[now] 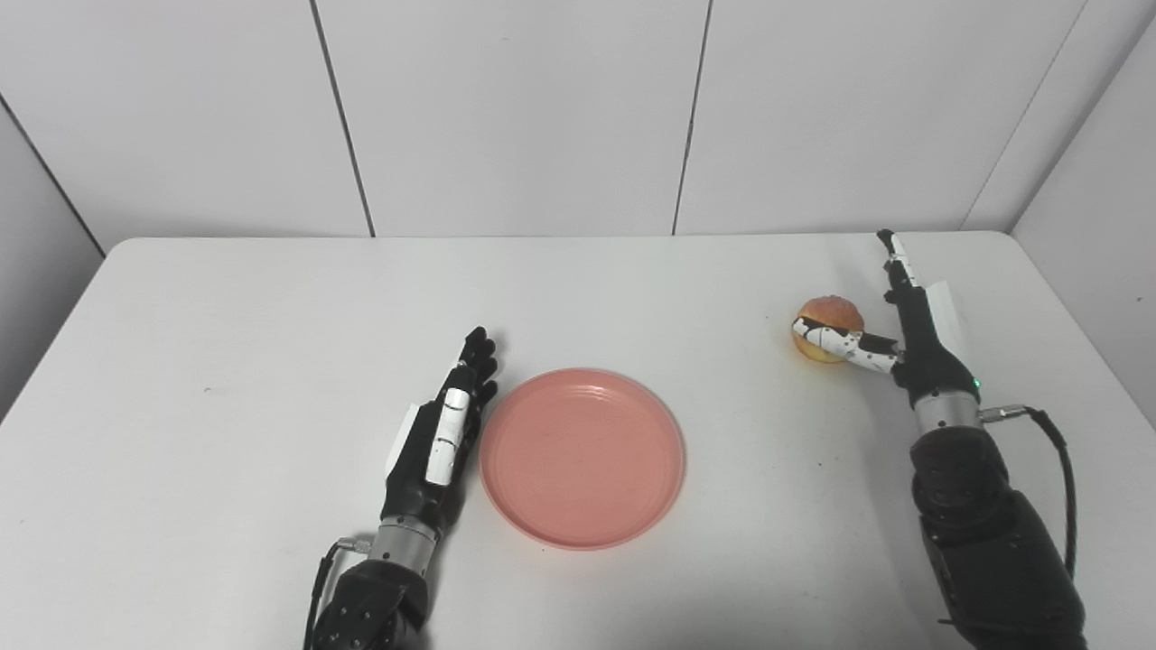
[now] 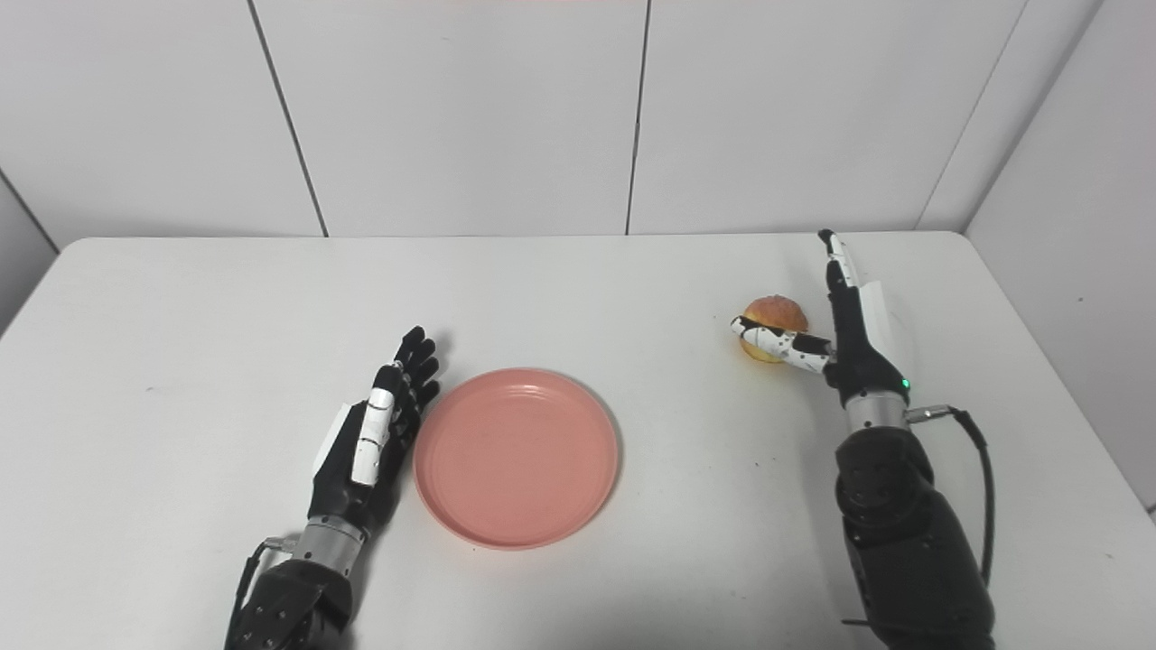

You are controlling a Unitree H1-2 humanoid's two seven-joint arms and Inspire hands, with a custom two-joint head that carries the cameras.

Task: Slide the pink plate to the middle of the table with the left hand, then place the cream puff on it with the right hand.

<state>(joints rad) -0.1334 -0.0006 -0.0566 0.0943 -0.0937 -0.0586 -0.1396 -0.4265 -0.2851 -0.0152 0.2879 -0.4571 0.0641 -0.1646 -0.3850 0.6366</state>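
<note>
— Near the table's [image 1: 226, 298] middle lay the pink plate [image 1: 582, 457], the left hand [image 1: 442, 433] flat beside its rim, fingers straight, holding nothing.
— And the cream puff [image 1: 829, 327]?
— Far right; the right hand [image 1: 908, 338] was spread, thumb touching it, not gripping.

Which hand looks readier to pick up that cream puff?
Right. The right hand is open around the puff, thumb at its front. The left hand lies beside the plate, far off.

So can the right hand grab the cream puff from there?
Probably yes. The right hand is open right beside the cream puff, thumb reaching across its front, fingers up behind it. Nothing stands between them; the pink plate lies well off to the side.
</note>
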